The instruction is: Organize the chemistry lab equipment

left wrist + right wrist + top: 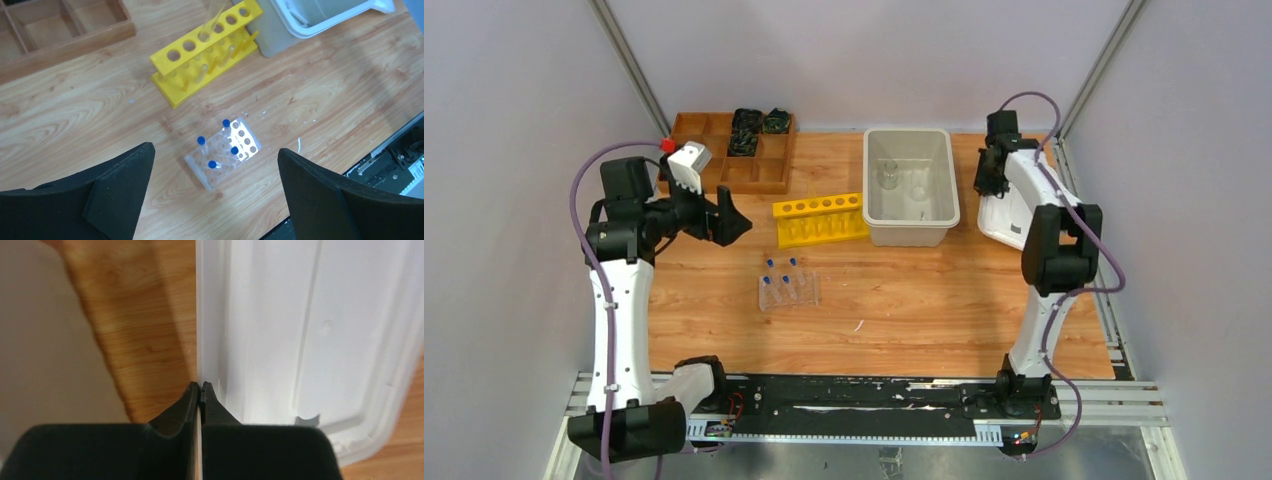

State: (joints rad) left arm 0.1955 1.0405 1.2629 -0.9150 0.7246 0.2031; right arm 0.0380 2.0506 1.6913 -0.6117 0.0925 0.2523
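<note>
**Materials and shapes.** The counter [904, 320] is light wood with visible grain. The tube rack [790, 290] is a clear plastic rectangular block with rows of round holes. Four tubes [226, 126] are small and clear, with blue caps. The bin [911, 236] is off-white plastic, rectangular with rounded corners. A clear beaker [889, 175] stands inside it. The lid [310, 340] is smooth white plastic with a thin raised rim and rounded corners.

**Claws.** The left claw [736, 218] is spread wide, holds nothing and touches nothing. It hangs above the counter, left of the yellow rack [821, 218], and its wrist view looks down on the tube rack. The right claw [200, 387] is pinched closed on the lid's thin rim, just right of the bin.

**Orientation.** The tube rack lies mid-counter, just in front of the yellow rack and apart from it. In the top view its long axis runs left to right. The tubes stand upright in it, caps up. The yellow rack's long axis also runs left to right, its right end slightly farther back.
</note>
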